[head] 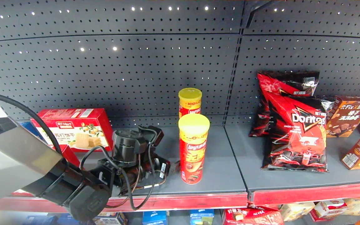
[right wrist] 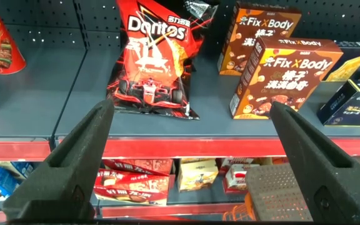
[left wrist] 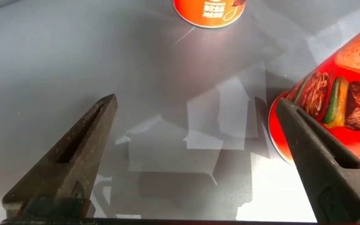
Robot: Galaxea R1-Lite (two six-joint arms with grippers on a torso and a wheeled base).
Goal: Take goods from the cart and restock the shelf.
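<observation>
Left arm (head: pixel 52 184) comes in from the lower left and crosses the front edge of the shelf (head: pixel 223 168), forearm angled inward. Wrist (head: pixel 127 150) sits low over the left part of the board. Left gripper (left wrist: pixel 195 103): fingers (left wrist: pixel 80 150) spread wide, nothing between them, tips just above the board. Right gripper (right wrist: pixel 190 107): fingers spread wide, empty, held out before the shelf's front edge, apart from it.

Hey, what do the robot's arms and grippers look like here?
The left arm has a silver link, then black joints with looping black cables. The left gripper and right gripper have dark, tapered, wedge-shaped fingers.
</observation>
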